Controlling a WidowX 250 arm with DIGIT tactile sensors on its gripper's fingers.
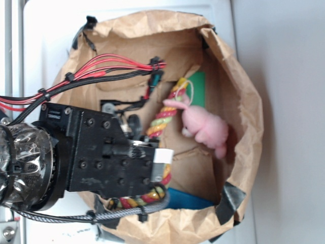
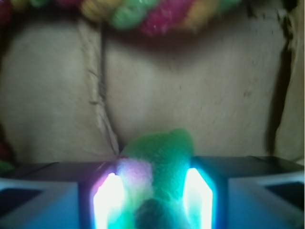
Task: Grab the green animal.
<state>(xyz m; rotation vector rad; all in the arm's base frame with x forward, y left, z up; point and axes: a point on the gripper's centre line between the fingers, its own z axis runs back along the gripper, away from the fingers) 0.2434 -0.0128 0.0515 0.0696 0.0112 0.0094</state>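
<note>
From the exterior view the green animal cannot be seen at all: the black body of the gripper point(image 1: 152, 165) and its wiring cover the lower left of the brown paper bag point(image 1: 244, 91), and the jaws themselves are hidden below it. The wrist view is blurred and the toy is cut off by the bottom edge, so its limbs are hard to make out. What shows is the green animal point(image 2: 164, 167) as a fuzzy lime-green lump standing up between the 2 glowing fingers point(image 2: 110, 202), its long axis roughly vertical in that picture and its rounded top towards the bag's floor. The jaws are closed in against both sides of the toy, holding it.

Inside the bag lie a multicoloured twisted rope point(image 1: 167, 109), a pink plush bunny point(image 1: 205, 127) just beside it, a flat green block point(image 1: 199, 87) partly under the bunny, and a blue object point(image 1: 188, 198) near the lower wall. The bag sits on a white desk point(image 1: 289, 152).
</note>
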